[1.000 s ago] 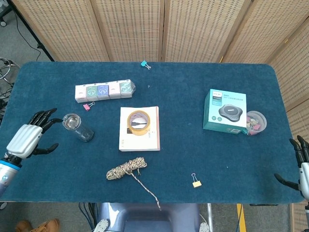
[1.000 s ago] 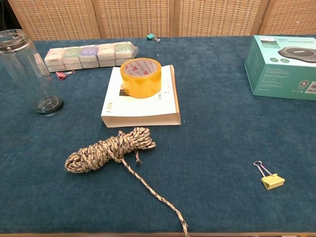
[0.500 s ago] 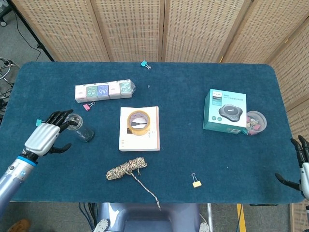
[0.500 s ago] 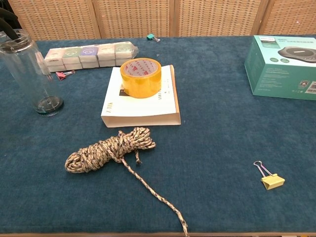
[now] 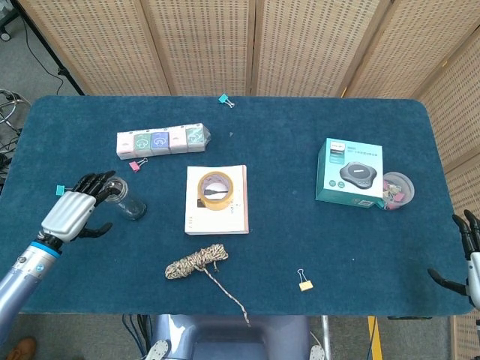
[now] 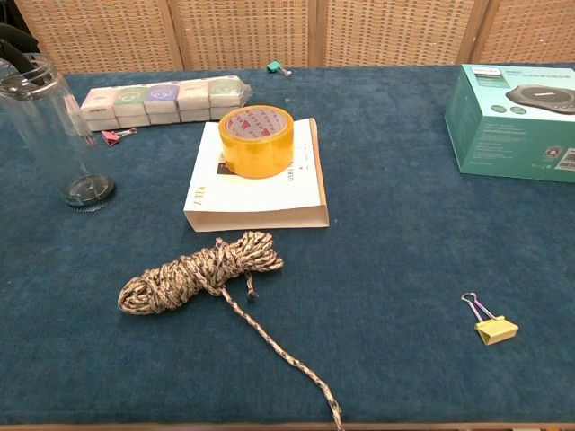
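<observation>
Left hand (image 5: 69, 214) at the clear jar (image 5: 122, 198).
Its spread fingers (image 5: 96, 183) reach the jar's rim, perhaps touching; nothing is gripped.

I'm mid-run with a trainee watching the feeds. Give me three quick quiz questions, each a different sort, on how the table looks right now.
1. True or false: the roll of yellow tape sits on the white booklet.
2. Multiple choice: which thing is nearest the left robot hand? A) the coil of rope B) the clear glass jar C) the teal box
3. Fill in: the yellow binder clip lies on the blue table cover, to the ___ of the rope in both views.

Key
1. True.
2. B; its fingertips are at the jar's rim, though contact is hard to judge.
3. Right.
</observation>
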You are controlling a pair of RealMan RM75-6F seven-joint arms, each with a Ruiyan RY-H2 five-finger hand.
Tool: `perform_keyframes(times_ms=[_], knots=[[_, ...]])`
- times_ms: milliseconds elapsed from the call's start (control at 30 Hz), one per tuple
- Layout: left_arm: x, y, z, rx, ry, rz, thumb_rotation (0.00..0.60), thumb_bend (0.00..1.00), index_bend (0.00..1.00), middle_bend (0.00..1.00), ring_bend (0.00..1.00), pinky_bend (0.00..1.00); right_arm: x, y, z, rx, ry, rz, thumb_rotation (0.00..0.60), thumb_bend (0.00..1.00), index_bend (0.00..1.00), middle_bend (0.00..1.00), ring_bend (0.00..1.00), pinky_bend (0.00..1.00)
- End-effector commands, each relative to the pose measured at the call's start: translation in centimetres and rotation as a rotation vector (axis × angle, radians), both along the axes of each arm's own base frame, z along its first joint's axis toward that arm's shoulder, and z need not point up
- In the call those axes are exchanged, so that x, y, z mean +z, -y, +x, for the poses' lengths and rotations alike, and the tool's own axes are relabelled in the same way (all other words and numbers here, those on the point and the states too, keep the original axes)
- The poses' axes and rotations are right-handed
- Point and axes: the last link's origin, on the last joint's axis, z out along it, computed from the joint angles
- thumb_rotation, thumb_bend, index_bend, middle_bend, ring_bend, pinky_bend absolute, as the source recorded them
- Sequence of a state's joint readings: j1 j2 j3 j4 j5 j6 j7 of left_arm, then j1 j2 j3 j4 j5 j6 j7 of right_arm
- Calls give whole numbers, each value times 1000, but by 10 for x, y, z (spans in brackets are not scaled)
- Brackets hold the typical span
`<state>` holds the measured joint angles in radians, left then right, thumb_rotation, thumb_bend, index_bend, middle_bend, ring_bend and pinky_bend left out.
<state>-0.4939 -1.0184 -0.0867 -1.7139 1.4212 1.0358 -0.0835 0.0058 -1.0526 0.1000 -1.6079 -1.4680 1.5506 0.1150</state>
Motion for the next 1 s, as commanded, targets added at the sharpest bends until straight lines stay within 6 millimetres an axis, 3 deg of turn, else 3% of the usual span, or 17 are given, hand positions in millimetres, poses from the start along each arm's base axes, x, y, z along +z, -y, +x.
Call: perform_keyframes(times_ms=[33,533,767,1000], knots=[[0,0,0,2,5,3,600,277,281,0,0,0,0,0,0,0,0,-1,600,0,0,0,0,0],[39,11,-13,18,84,113,600,277,265,0,0,0,0,0,0,2,1,2,600,0,0,0,0,0],[49,38,-49,98,77,199,600,271,7,0,0,0,-2,0,2,11,-1,9,600,0,0,0,0,0],[47,75,-84,181,46,339,600,62,0,0,0,0,-3,-1,3,20,-2,13,600,0,0,0,0,0]])
